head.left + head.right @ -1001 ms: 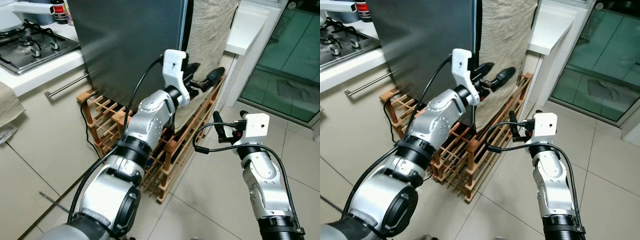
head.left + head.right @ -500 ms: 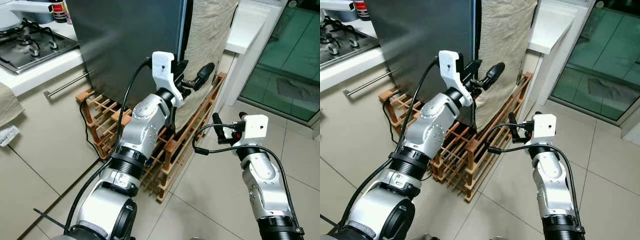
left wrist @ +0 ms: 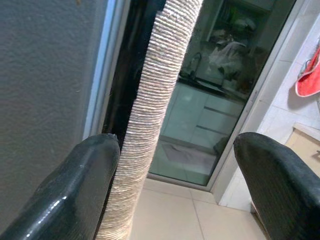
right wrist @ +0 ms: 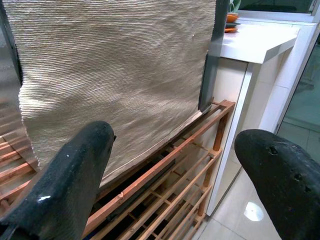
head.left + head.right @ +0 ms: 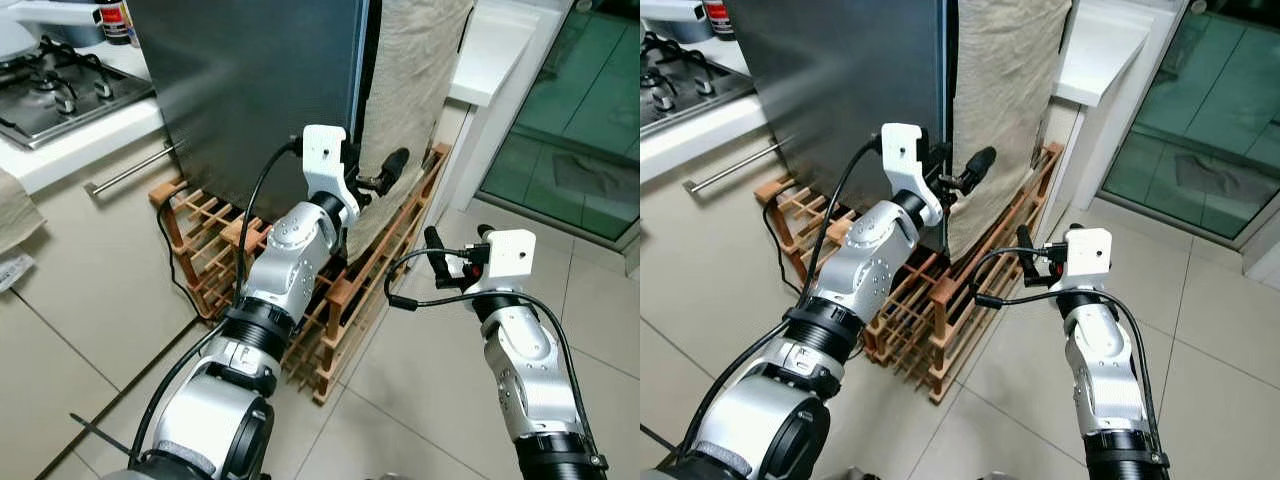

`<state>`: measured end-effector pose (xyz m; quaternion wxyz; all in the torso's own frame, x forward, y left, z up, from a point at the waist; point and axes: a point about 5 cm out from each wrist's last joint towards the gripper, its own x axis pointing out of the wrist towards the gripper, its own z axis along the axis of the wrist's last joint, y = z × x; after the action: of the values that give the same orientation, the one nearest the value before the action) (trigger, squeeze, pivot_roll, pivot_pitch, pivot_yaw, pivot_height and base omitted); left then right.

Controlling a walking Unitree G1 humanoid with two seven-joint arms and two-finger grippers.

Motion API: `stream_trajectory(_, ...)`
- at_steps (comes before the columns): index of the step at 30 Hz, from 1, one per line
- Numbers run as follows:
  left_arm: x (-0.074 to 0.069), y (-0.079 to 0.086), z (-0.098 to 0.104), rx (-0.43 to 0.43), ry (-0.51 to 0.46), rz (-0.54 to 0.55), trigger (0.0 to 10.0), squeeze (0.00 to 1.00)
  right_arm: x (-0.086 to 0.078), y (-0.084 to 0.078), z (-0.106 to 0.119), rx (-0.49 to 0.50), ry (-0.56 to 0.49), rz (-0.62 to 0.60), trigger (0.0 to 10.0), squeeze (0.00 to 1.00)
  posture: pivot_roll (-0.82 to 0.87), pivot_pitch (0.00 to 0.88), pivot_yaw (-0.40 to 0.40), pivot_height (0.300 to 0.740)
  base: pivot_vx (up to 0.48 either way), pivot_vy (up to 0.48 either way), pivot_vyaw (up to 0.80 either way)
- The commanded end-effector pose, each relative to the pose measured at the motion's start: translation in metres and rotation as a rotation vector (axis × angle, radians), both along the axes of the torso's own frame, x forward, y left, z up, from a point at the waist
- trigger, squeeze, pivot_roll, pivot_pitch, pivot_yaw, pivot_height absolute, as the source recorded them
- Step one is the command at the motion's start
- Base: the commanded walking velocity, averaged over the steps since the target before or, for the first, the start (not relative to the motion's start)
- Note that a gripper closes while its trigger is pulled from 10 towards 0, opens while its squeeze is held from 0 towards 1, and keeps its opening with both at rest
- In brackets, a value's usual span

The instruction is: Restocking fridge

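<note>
The dark grey fridge (image 5: 250, 80) stands shut, with a beige woven cloth (image 5: 410, 80) hanging down its right side. My left gripper (image 5: 372, 180) is open at the dark gap between the fridge door and the cloth. In the left wrist view the cloth's edge (image 3: 150, 125) runs between the fingers (image 3: 75, 190), close to the one by the door (image 3: 45, 75). My right gripper (image 5: 455, 248) hovers open and holds nothing, lower and to the right, above the floor. Its wrist view faces the cloth (image 4: 115, 70).
A wooden wine rack (image 5: 340, 290) lies on the floor against the fridge's base, under my left arm. A counter with a gas hob (image 5: 60, 95) is on the left. A white ledge (image 5: 490, 55) and a glass door (image 5: 580, 120) stand on the right, with tiled floor (image 5: 420, 400) between.
My left gripper has dropped and drawn in from the front of the cloth to the gap at the fridge door's edge. The right arm has stayed put.
</note>
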<state>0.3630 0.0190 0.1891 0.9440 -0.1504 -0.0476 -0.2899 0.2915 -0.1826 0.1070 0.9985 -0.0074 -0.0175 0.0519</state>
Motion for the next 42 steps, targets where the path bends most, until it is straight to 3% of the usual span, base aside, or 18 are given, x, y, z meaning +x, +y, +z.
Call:
stream_trajectory(1, -0.007, -0.034, 0.014, -0.063, -0.01, -0.06, 10.0, 0.0, -0.002, 0.001, -0.002, -0.002, -0.001, -0.005, 10.0, 0.0, -0.18, 0.0, 0.017, 0.74, 0.0, 0.0, 0.0)
stream_trajectory(11, -0.008, -0.046, 0.02, -0.083, -0.015, -0.093, 10.0, 0.0, -0.004, 0.002, -0.003, 0.002, 0.0, -0.006, 10.0, 0.0, -0.18, 0.0, 0.022, 0.74, 0.0, 0.0, 0.0)
stream_trajectory(22, 0.001, -0.054, 0.03, -0.053, -0.017, -0.064, 10.0, 0.0, -0.006, 0.005, -0.003, 0.008, -0.004, -0.011, 10.0, 0.0, -0.2, 0.0, 0.039, 0.74, 0.0, 0.0, 0.0)
stream_trajectory(34, 0.005, -0.068, 0.048, -0.067, -0.018, -0.1, 10.0, 0.0, -0.018, 0.004, -0.008, 0.01, 0.01, -0.036, 10.0, 0.0, -0.22, 0.035, 0.068, 0.74, 0.0, 0.0, 0.0)
stream_trajectory(42, -0.014, -0.102, 0.046, -0.12, 0.025, -0.317, 10.0, 0.0, -0.019, 0.006, -0.008, 0.014, 0.012, -0.04, 10.0, 0.0, -0.22, 0.037, 0.08, 0.74, 0.0, 0.0, 0.0)
